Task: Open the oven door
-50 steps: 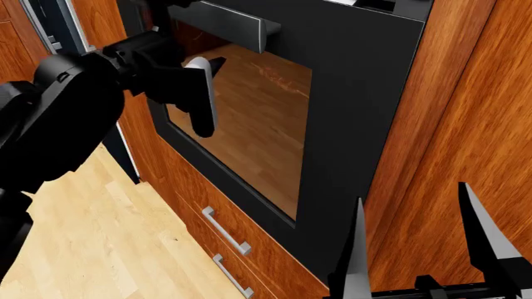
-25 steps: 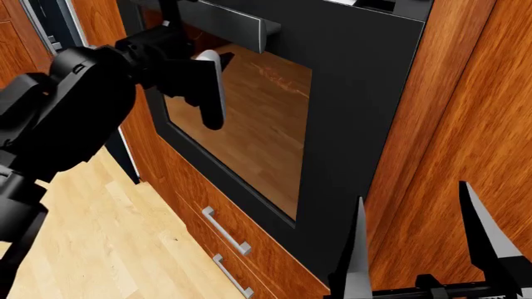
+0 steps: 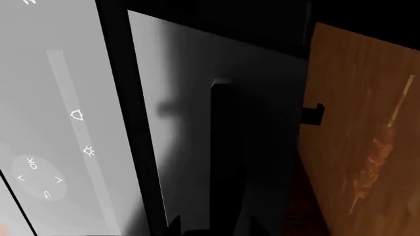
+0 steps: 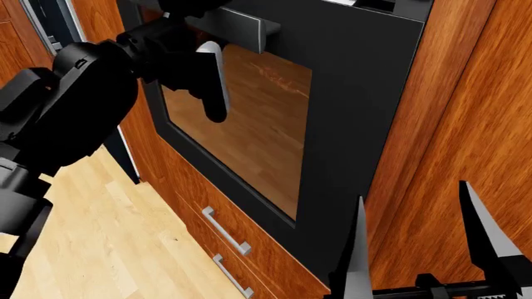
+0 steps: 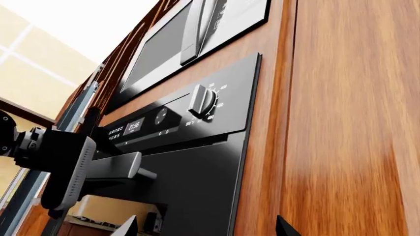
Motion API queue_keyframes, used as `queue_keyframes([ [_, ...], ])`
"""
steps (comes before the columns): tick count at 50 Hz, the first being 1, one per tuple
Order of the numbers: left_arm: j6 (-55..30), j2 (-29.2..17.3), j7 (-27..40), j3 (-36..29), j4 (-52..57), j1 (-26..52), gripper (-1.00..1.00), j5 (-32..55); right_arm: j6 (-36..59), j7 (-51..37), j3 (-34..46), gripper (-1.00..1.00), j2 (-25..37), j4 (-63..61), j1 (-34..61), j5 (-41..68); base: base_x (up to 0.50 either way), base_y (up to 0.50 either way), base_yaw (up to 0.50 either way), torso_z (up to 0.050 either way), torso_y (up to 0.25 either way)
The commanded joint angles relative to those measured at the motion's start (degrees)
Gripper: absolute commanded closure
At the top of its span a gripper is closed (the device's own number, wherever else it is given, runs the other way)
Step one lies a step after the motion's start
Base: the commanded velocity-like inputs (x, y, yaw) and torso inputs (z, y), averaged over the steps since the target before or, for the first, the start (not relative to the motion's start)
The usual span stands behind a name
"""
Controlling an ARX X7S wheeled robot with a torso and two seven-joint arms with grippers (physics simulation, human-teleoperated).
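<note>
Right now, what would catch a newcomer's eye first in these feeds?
The bulky black left gripper up at the grey bar handle, near the oven door's upper left corner in the head view. Then the door's big glass window, mirroring wood flooring. The right gripper hangs open, low at right.

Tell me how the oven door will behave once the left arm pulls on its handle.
The oven door is a broad, rigid black panel with a big glass window, so it probably swings as one stiff, fairly heavy piece rather than flexing. Its handle is a smooth grey bar; the left end effector may slip unless it hooks well behind. The glass suggests avoiding hard knocks.
</note>
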State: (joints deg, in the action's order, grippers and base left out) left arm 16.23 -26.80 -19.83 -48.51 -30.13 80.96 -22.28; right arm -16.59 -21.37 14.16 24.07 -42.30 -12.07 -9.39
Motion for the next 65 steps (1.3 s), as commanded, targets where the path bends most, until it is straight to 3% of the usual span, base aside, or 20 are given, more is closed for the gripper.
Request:
queue_keyframes([
  [1,0.34,0.02,-0.1,-1.06,-0.5,-0.58,1.0,0.22,-0.01,-0.21,0.05,-1.0,0.13,-0.04,0.02,-0.06,0.0,0.0,0.0,0.0,0.0],
  [28,-2.64,-6.76,2.59,3.14,12.0,-6.76,1.0,2.51,0.46,-0.52,0.24,-1.0,0.36,-0.3,0.36,0.11,0.0,0.0,0.0,0.0,0.0],
  [65,-5.25,-18.61,13.56,11.08,30.56,-23.39,1.0,6.07,0.32,-1.01,0.82,-1.0,0.76,-0.77,0.02,-0.36,0.0,0.0,0.0,0.0,0.0],
])
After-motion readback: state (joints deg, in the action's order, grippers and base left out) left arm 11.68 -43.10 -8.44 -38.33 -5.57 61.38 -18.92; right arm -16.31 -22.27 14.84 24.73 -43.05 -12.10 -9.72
